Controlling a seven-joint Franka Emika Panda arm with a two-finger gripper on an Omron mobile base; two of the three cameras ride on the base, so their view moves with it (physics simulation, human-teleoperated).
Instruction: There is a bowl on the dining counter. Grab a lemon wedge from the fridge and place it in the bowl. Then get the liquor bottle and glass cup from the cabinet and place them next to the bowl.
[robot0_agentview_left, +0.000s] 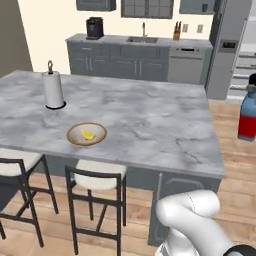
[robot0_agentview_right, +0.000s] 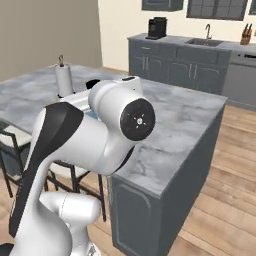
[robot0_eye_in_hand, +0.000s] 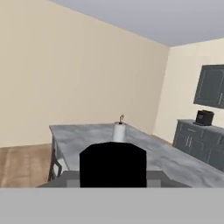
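On the marble dining counter (robot0_agentview_left: 150, 120) the tan bowl (robot0_agentview_left: 87, 134) sits near the front edge with the yellow lemon wedge (robot0_agentview_left: 88, 134) inside it. The liquor bottle (robot0_agentview_left: 247, 112), blue above and red below, hangs upright in the air past the counter's right end, level with its top. In the hand view its black cap (robot0_eye_in_hand: 113, 164) stands close at the bottom centre and hides my fingers, so my gripper is shut on the bottle. The grey fridge (robot0_agentview_left: 227, 45) is at the back right. The glass cup is out of view.
A paper-towel roll (robot0_agentview_left: 53, 89) stands on the counter's left part. Two stools (robot0_agentview_left: 95, 180) line the near side. My arm (robot0_agentview_right: 100, 135) blocks much of the right base view. A sink worktop (robot0_agentview_left: 142, 40) with a coffee machine (robot0_agentview_left: 94, 27) runs along the back wall.
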